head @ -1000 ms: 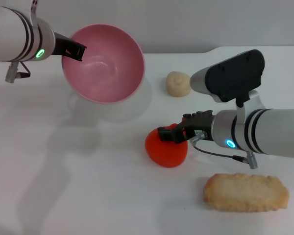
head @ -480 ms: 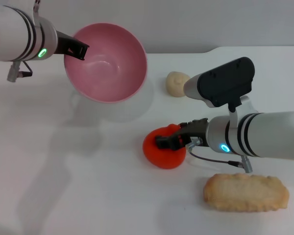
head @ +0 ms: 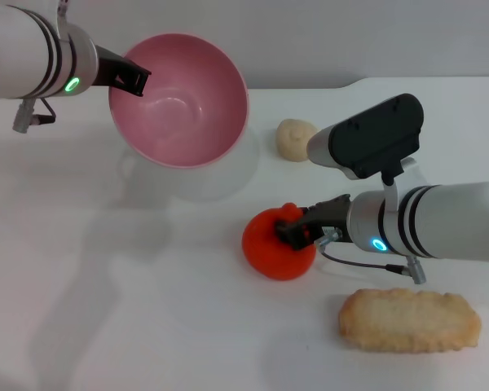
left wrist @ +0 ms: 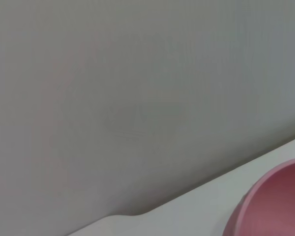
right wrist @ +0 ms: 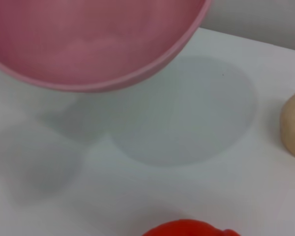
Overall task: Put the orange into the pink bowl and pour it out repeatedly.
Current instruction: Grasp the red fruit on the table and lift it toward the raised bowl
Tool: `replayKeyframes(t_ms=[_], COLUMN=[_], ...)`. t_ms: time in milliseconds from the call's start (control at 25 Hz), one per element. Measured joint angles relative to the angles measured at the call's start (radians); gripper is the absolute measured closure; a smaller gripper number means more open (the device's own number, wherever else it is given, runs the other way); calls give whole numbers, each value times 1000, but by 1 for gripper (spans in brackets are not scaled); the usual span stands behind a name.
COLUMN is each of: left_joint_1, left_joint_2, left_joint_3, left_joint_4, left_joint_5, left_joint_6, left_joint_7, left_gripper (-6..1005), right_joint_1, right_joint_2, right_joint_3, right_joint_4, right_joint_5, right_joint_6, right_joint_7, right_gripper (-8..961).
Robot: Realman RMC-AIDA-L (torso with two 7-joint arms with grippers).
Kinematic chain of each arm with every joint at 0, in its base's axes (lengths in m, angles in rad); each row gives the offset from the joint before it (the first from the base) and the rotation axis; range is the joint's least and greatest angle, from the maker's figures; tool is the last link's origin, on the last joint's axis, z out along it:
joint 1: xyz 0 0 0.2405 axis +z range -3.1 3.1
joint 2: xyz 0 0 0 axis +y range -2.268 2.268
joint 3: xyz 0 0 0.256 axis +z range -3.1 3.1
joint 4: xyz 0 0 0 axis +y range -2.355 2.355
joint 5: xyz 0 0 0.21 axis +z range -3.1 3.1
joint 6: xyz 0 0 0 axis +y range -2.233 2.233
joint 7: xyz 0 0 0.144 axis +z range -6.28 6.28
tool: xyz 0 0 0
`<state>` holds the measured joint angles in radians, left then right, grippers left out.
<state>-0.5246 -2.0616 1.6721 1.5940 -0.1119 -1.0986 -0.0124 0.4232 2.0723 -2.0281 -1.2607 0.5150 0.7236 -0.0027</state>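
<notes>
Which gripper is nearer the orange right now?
Right. The right gripper is at the orange on the table, while the left gripper holds the pink bowl by its rim, raised and well away.

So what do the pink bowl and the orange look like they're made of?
The pink bowl: likely plastic, glossy, showing soft highlights inside its smooth wall. The orange: apparently a toy fruit, uniform matte red-orange skin with no shine; whether it is foam, rubber or plastic can't be told.

L end effector (head: 134, 81) raised, clamped; R end effector (head: 289, 232) low, closing.
</notes>
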Motion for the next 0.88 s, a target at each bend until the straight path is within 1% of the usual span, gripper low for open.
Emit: replayKeyframes(t_ms=[280,480,640,760,880], left_joint_1=[-1,-1,1,1,1], left_joint_2=[0,0,0,0,-1], left_joint_3=[6,7,16,19,31], left_joint_4=[0,0,0,-1,-4], left_joint_5=[-1,-4,-4,-8,-8], left_joint_6=[1,2,2,2,2], left_joint_7=[1,1,1,1,2], left_gripper=[959,960,961,961,961], right_joint_1=[-7,-15,-65,-117,-153], right_joint_2=[1,0,-1,0,4], right_joint_3=[1,4,43,88,114], right_joint_4=[-6,-35,-140,-272,-412], right_joint_5=[0,-4,-9,-19,-76], right_joint_6=[-3,-4,3,41,111], right_joint_7=[-11,-19,-95,-132,-148], right_gripper=[633,682,716,739,761])
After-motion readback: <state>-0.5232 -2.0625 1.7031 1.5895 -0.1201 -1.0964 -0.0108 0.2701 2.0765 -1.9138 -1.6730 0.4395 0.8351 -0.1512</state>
